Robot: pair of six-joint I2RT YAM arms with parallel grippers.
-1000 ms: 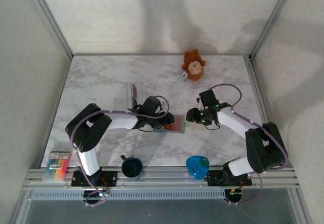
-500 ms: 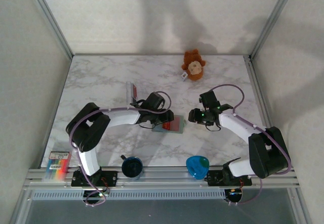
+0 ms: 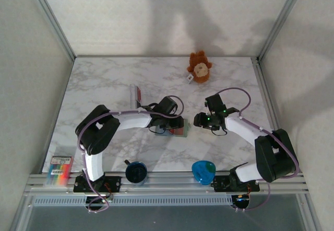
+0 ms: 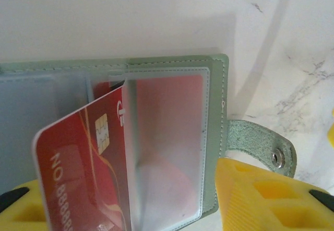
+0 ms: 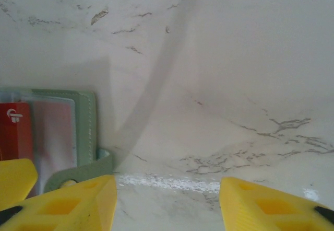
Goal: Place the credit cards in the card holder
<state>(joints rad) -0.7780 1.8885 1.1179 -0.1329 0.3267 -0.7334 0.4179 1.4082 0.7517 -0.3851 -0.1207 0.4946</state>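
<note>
The card holder (image 4: 216, 137) lies open on the marble, a grey-green wallet with clear sleeves and a snap strap (image 4: 261, 142). My left gripper (image 4: 125, 192) is part open, with a red credit card (image 4: 78, 152) between its fingers. The card is tilted, and its right part sits inside a clear sleeve. A second red card (image 4: 104, 91) shows in a sleeve behind it. From above, my left gripper (image 3: 169, 125) hangs over the card holder (image 3: 181, 132). My right gripper (image 3: 200, 120) stands open just right of it, its left finger (image 5: 78, 202) over the strap (image 5: 83, 174).
A brown plush toy (image 3: 199, 67) sits at the back. A clear display stand (image 3: 136, 96) is left of the wallet. At the near edge are a dark blue cup (image 3: 135, 172), a blue object (image 3: 203, 171) and a crayon box (image 3: 60, 166).
My left gripper has turned a little but stayed over the card holder. The right gripper has hardly moved.
</note>
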